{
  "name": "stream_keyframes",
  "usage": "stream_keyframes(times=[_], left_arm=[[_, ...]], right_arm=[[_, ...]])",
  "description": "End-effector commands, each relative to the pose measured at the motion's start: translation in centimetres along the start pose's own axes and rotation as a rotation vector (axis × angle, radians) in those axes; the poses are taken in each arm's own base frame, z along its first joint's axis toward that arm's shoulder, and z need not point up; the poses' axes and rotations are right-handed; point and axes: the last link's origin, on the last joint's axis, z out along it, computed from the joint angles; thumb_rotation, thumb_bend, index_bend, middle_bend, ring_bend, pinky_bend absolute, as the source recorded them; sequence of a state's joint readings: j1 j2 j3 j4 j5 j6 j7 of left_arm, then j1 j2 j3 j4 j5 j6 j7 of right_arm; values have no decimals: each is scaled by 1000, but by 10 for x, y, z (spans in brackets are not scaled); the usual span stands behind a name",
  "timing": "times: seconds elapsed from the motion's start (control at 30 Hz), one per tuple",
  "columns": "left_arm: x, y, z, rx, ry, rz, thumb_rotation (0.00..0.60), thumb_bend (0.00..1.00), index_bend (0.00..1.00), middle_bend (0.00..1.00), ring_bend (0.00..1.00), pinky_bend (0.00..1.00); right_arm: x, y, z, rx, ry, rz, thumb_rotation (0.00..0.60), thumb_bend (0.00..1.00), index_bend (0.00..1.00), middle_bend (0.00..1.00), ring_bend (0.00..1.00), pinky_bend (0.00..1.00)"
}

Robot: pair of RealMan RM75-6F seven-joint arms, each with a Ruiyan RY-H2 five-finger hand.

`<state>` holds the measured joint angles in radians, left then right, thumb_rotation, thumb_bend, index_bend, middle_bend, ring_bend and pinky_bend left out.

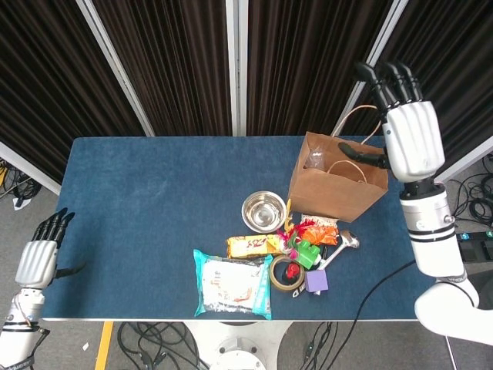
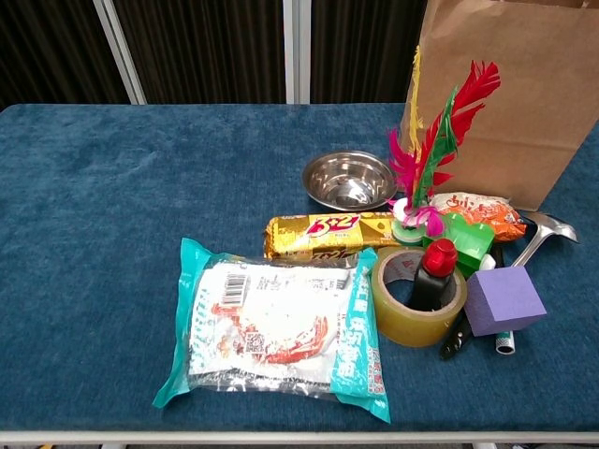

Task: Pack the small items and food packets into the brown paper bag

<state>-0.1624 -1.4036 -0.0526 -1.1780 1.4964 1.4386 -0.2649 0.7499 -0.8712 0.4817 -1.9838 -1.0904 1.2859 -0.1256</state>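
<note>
One brown paper bag, two food packets beside it
Right hand above bag, fingers spread, empty; left hand empty, fingers apart, off-table.

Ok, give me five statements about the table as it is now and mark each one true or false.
1. The brown paper bag stands upright with its mouth open. True.
2. The right hand is holding the purple cube. False: it is raised above the bag with nothing in it; the cube lies on the table.
3. A red-capped bottle stands inside the tape roll. True.
4. The steel bowl holds the gold snack packet. False: the bowl is empty, and the packet lies in front of it.
5. The left hand rests on the large noodle packet. False: it is off the table's left edge.
</note>
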Motion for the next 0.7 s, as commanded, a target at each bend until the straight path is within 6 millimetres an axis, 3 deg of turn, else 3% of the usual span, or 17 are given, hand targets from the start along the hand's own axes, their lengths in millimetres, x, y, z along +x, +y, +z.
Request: stream_keyframes(times=[0.03, 0.17, 0.4, 0.7], left_arm=[[2, 0, -2, -6, 3, 2, 600, 130, 80, 56, 0, 118], [5, 2, -3, -11, 8, 7, 600, 132, 80, 55, 0, 118], [4, 3, -4, -6, 2, 6, 600, 131, 80, 55, 0, 118], [-5, -4, -15, 3, -23, -1, 600, 132, 80, 55, 0, 118]], right_arm=[[-10, -18, -26, 82, -166, 39, 600, 0, 74, 210, 72, 69], [-35, -21, -70, 128, -401, -19, 600, 0, 95, 215, 73, 72], [-64, -4, -138, 64, -647, -115, 600, 0, 146, 243, 98, 102], [-104, 17, -214, -101, -841, -64, 600, 0, 164, 264, 109, 114]])
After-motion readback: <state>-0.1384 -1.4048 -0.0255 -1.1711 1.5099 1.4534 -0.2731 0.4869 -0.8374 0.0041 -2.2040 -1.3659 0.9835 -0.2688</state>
